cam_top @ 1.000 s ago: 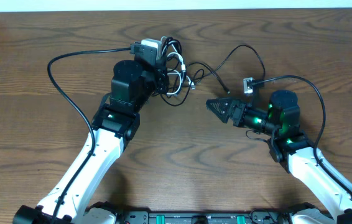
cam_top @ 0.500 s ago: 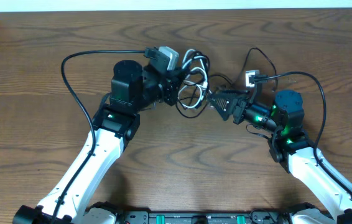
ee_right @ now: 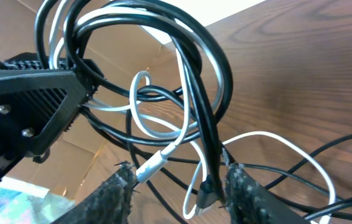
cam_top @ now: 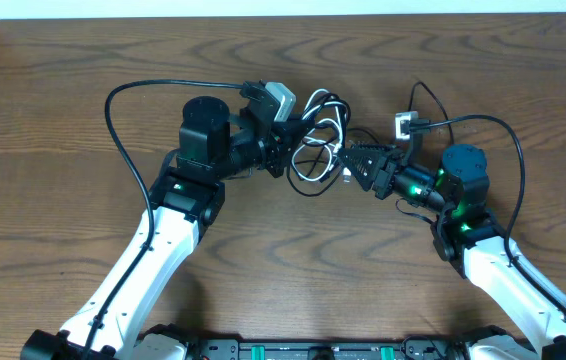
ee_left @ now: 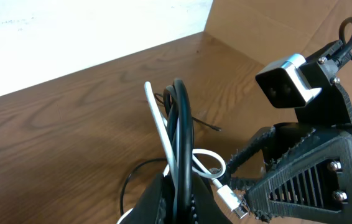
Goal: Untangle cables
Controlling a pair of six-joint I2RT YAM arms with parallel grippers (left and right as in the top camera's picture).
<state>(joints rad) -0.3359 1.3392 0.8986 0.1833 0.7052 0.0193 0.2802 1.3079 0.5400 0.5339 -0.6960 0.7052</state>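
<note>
**Both grippers nose to nose at the tangle, mid-table**

Left arm is extending from the near-left corner, forearm angling up and to the right. The left gripper (cam_top: 283, 150) is pointing right, straight at the other arm. Its jaws are clamping the cable bundle (cam_top: 315, 140); in the left wrist view, black and white loops are standing straight up out of the fingers.

Right arm is extending from the near-right with the elbow bent. The right gripper (cam_top: 351, 166) is pointing left, its tip right at the bundle. Its jaws are sitting apart, straddling a black strand (ee_right: 208, 155) and a white cable (ee_right: 163, 155) without pinching either.

The bundle is hanging between the two grippers. Its long axis is running roughly front-back across the line joining them, with the loops hanging down toward the table. Black tails are trailing off to the right, past a small white camera mounted on the right gripper.
</note>
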